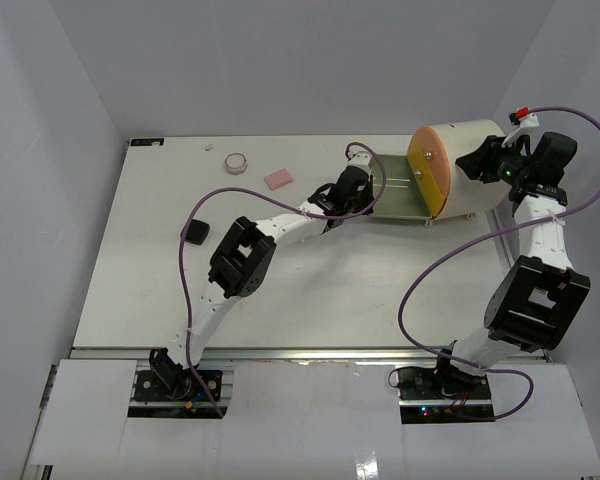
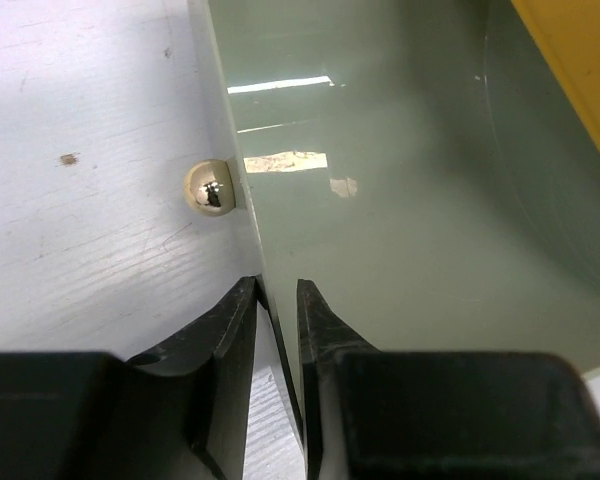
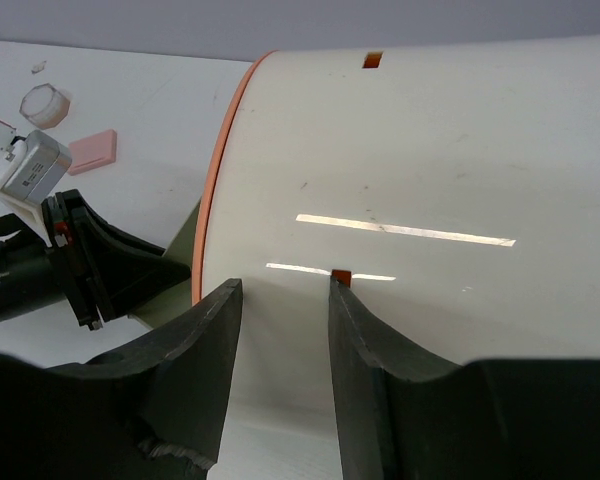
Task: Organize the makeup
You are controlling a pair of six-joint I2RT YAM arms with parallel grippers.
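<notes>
The makeup lies at the back left of the table: a pink rectangular pad (image 1: 278, 179), a small round jar (image 1: 237, 161) and a black compact (image 1: 195, 233). The pad (image 3: 92, 151) and jar (image 3: 45, 103) also show in the right wrist view. The cream drum case (image 1: 470, 165) with its orange front (image 1: 432, 170) has a grey-green drawer (image 1: 395, 185) pulled out. My left gripper (image 2: 277, 285) is shut on the drawer's thin front wall (image 2: 242, 150), just below its gold knob (image 2: 209, 187). My right gripper (image 3: 283, 290) is partly shut, its fingers lying against the case's cream side (image 3: 430, 180).
A tiny white piece (image 1: 209, 147) lies near the back edge. The left arm (image 1: 240, 262) stretches diagonally across the table's middle, trailing a purple cable (image 1: 195, 215). Grey walls close the table in at the back and both sides.
</notes>
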